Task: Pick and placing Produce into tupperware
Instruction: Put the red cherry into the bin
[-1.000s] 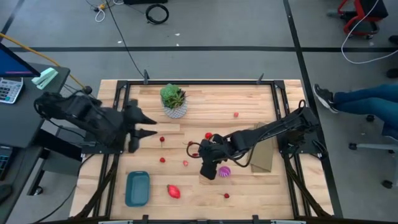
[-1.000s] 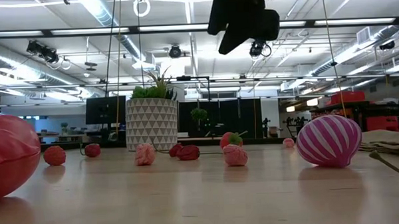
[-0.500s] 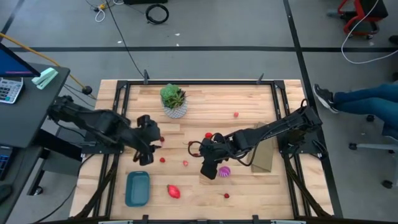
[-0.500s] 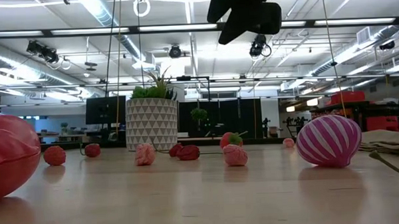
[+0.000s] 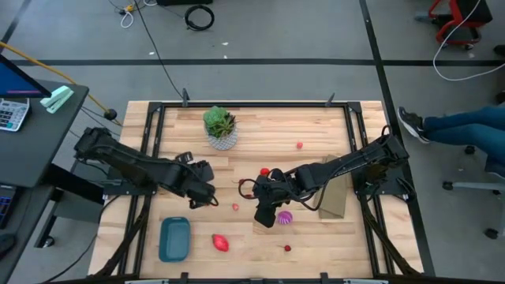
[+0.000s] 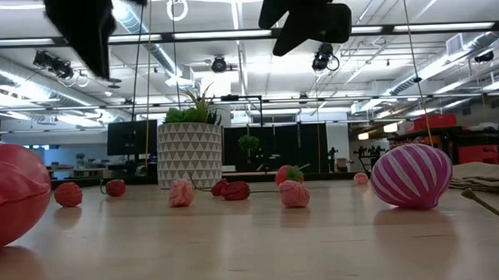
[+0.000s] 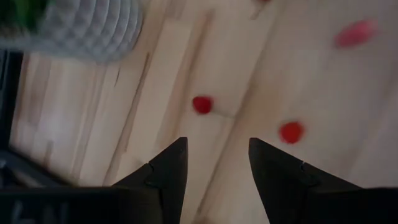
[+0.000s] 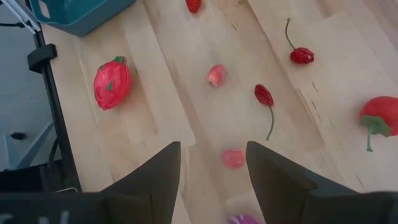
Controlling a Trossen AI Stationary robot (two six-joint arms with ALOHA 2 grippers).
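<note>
Since the earlier frames, the left gripper point(image 5: 207, 195) has come down and now hangs above the left-centre of the table point(image 5: 316, 130); the right gripper point(image 5: 265, 214) has not shifted. The left gripper's fingers point(image 7: 166, 171) stand wide apart with nothing between them, and two small red pieces lie on the boards beyond them: one point(image 7: 202, 104) ahead of the gap, another point(image 7: 291, 132) off to one side. The right gripper hovers over the table's centre, fingers point(image 8: 155, 174) parted and empty. The purple ribbed ball point(image 5: 284, 217) lies just beside it, toward the right edge, and shows striped in the low view.

The teal tray point(image 5: 174, 238) sits at the front-left corner of the table, empty. The oval red-pink piece point(image 5: 221, 242) rests just right of the tray, near the front edge. Small red pieces are scattered over the middle of the table: one point(image 5: 235, 207) between the two grippers, one point(image 5: 287, 248) near the front edge, one point(image 5: 300, 145) toward the back right.

A potted plant point(image 5: 220, 128) stands near the back edge, left of centre. A tan cloth point(image 5: 335, 197) lies toward the right edge, partly under the right arm.
</note>
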